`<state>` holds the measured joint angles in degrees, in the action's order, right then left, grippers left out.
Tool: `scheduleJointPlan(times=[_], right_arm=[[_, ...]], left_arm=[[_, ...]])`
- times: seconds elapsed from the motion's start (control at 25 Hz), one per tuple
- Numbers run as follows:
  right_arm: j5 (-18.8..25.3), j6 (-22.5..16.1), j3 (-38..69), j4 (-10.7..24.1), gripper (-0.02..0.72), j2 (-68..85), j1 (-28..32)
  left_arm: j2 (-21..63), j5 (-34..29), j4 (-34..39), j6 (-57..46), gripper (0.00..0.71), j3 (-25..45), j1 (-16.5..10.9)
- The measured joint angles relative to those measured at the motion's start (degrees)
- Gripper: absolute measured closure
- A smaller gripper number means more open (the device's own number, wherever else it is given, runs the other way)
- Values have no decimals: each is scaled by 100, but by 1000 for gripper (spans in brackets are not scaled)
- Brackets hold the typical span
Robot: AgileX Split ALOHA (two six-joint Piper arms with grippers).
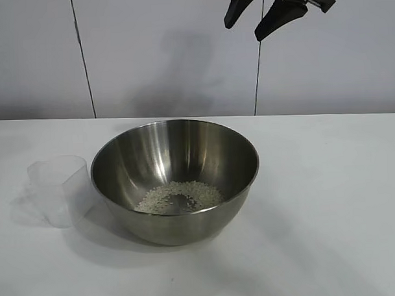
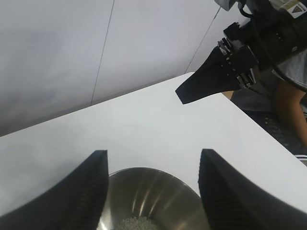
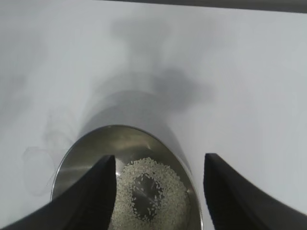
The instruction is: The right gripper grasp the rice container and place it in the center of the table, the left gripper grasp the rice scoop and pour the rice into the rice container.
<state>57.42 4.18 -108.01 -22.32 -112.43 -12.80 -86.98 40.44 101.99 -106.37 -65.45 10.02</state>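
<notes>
The steel rice container (image 1: 139, 163) stands mid-table, with the rice (image 1: 180, 196) lying as a ring of white grains on its bottom. Just to its left the clear plastic rice scoop (image 1: 59, 188) stands upright on the table (image 1: 329, 202), apparently empty, with nothing gripping it. High above the bowl's right side my right gripper (image 1: 244, 29) hangs open and empty. Its wrist view looks down between the jaws (image 3: 160, 157) at the bowl (image 3: 124, 143), the rice (image 3: 163, 172) and the faint scoop (image 3: 37, 167). My left gripper (image 2: 153, 153) is open and empty, out of the exterior view.
White wall panels stand behind the table. In the left wrist view a person (image 2: 288, 96) sits beyond the table's far edge, behind the right arm. Bare tabletop lies to the right of the bowl and in front of it.
</notes>
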Motion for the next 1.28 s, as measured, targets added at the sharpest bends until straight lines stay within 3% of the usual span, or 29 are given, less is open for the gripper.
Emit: scheduleJointPlan(times=[0.24, 0.4, 0.52, 0.88, 1.12, 1.28], right_arm=[[-370, 0, 0, -5, 324, 0, 0], [-593, 0, 0, -23, 324, 0, 0], [-770, 0, 0, -29, 324, 0, 0], [-919, 7, 0, -41, 324, 0, 0], [-925, 7, 0, -41, 324, 0, 0], [-936, 7, 0, -41, 324, 0, 0]], left_arm=[[-608, -371, 0, 463, 301, 5, 68], [-762, -510, -57, 2268, 303, 29, 166], [-756, -737, -532, 3336, 303, 29, 183], [-756, -2277, -3321, 5553, 303, 382, 189], [-598, -4255, -4967, 5618, 303, 445, 488], [-381, -5003, -5947, 5640, 304, 395, 681]])
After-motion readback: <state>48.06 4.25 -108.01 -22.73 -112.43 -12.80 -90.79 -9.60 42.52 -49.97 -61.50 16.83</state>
